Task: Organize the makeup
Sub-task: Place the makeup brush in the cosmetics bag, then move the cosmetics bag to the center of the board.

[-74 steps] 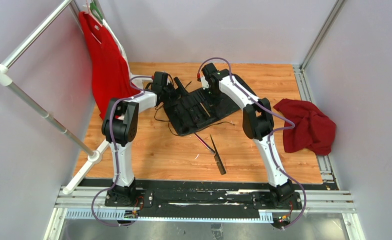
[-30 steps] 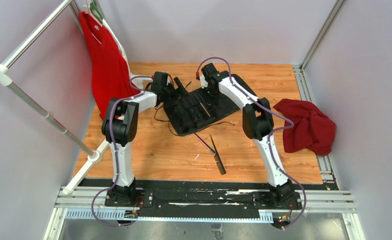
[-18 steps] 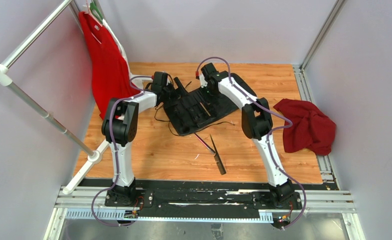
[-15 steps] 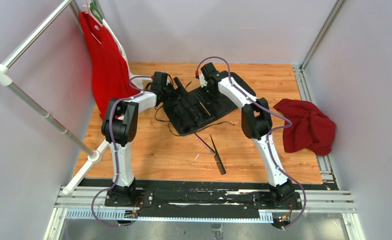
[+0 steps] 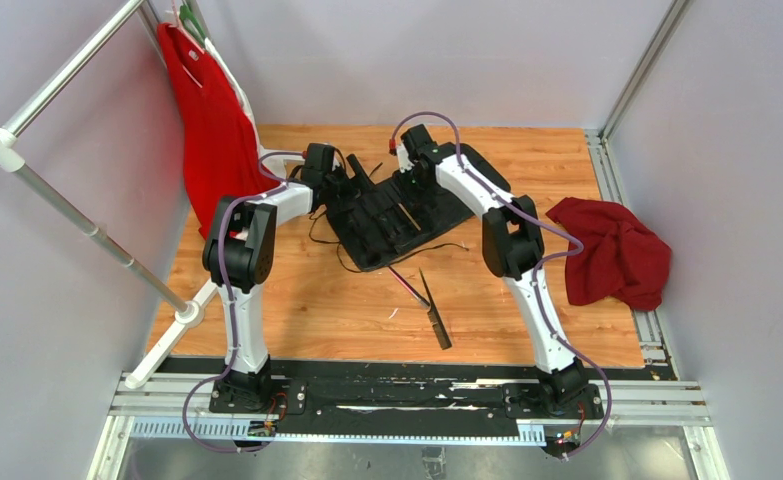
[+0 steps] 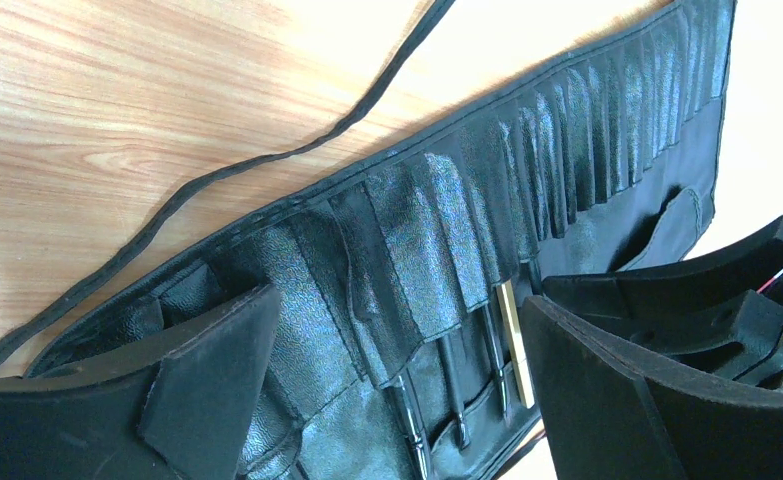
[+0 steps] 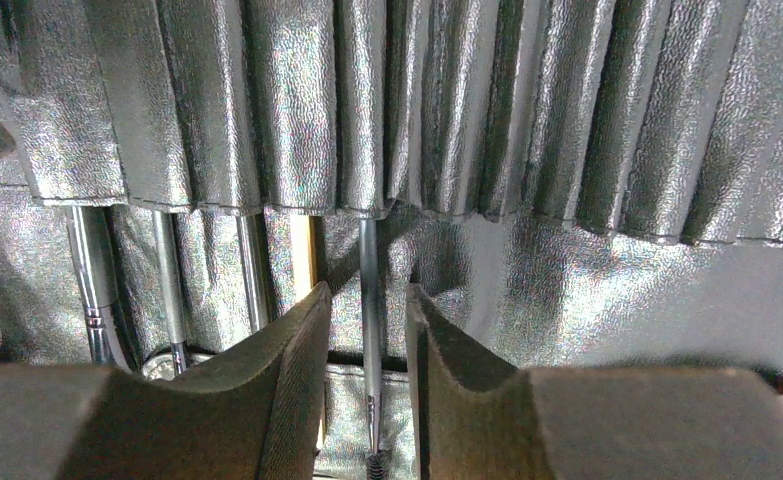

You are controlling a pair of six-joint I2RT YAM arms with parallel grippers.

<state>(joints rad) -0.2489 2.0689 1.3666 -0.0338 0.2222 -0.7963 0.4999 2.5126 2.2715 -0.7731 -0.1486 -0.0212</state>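
The black slotted roll (image 5: 392, 212) lies open on the wooden table, at its far middle. Several makeup brushes (image 6: 454, 385) stand in its pockets, one with a tan shaft (image 6: 515, 345). My right gripper (image 7: 367, 296) is open. Its fingers (image 7: 297, 350) flank a thin dark brush (image 7: 369, 262) tucked into a slot, with a gap on each side. My left gripper (image 6: 397, 385) is open wide over the roll's (image 6: 437, 230) left end, with nothing between its fingers (image 6: 212, 375). Two loose brushes (image 5: 434, 310) lie on the table nearer me.
A dark red cloth (image 5: 615, 250) lies crumpled at the right edge. A red garment (image 5: 212, 130) hangs from a white rack (image 5: 87, 225) on the left. The roll's black cords (image 6: 267, 160) trail over the wood (image 5: 317, 300) beside it.
My right wrist has edged slightly left along the roll, and its jaws now stand apart from the brush shaft. The left arm and the loose brushes have stayed where they were.
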